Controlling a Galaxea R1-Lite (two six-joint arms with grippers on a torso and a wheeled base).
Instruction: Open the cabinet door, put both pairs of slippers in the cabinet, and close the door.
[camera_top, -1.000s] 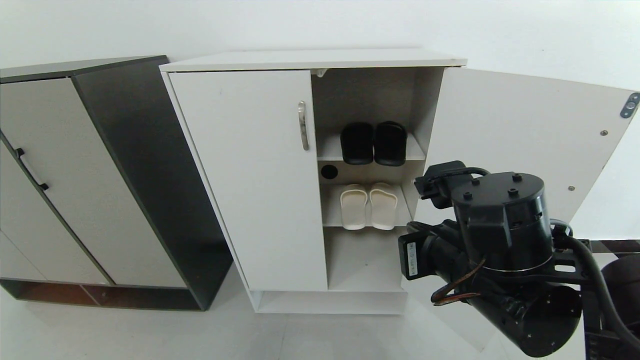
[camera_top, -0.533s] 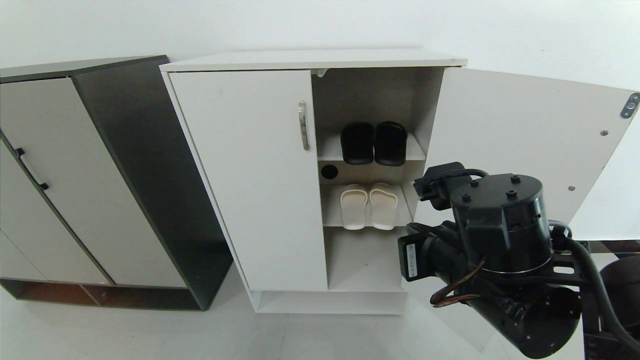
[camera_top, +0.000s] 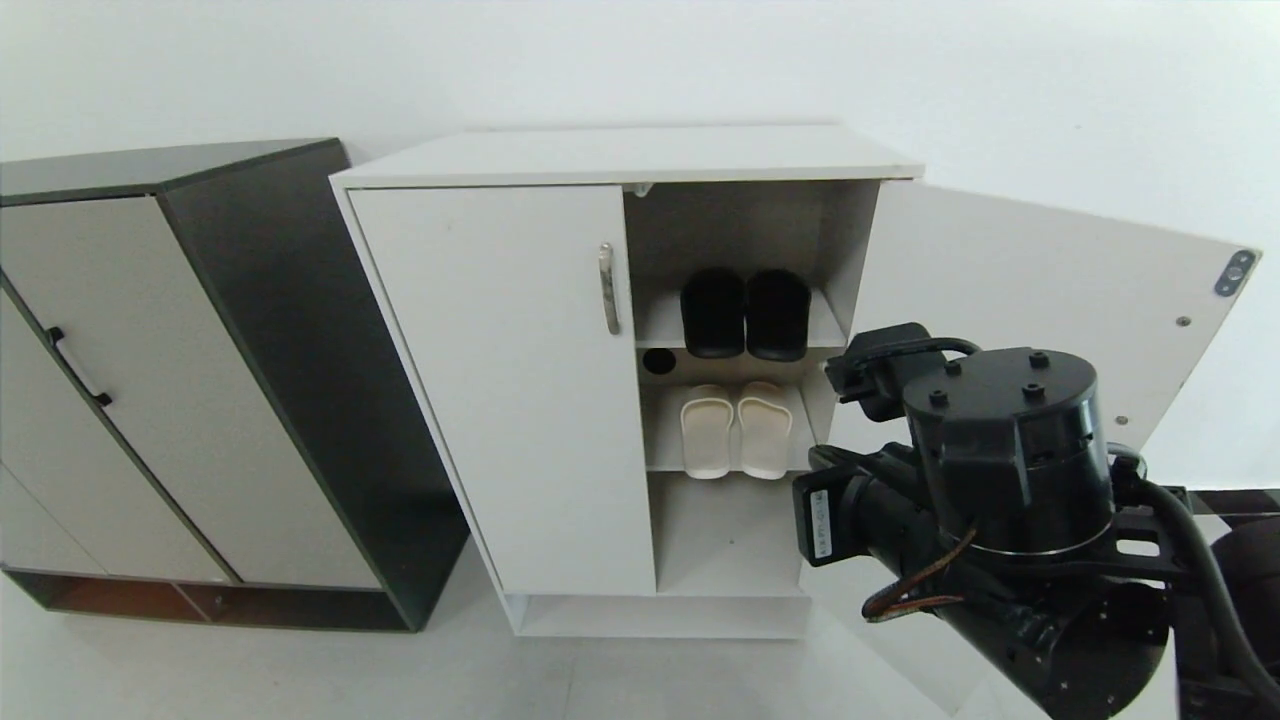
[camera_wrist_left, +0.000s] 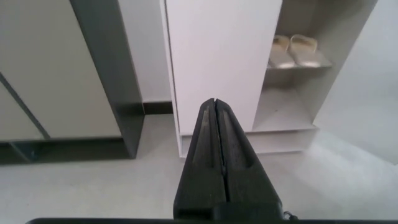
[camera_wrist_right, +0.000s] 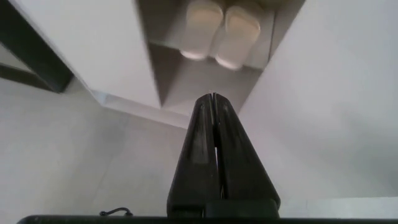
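Here black slippers (camera_top: 745, 313) sit shelved above white slippers (camera_top: 736, 430), door (camera_top: 1030, 300) open, left tool (camera_wrist_left: 215, 104) and right tool (camera_wrist_right: 213, 98) closed.

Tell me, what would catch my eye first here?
The white cabinet stands in the middle with its right door swung wide open. Inside, black slippers sit on the upper shelf and white slippers on the shelf below. A dark cabinet stands to its left.
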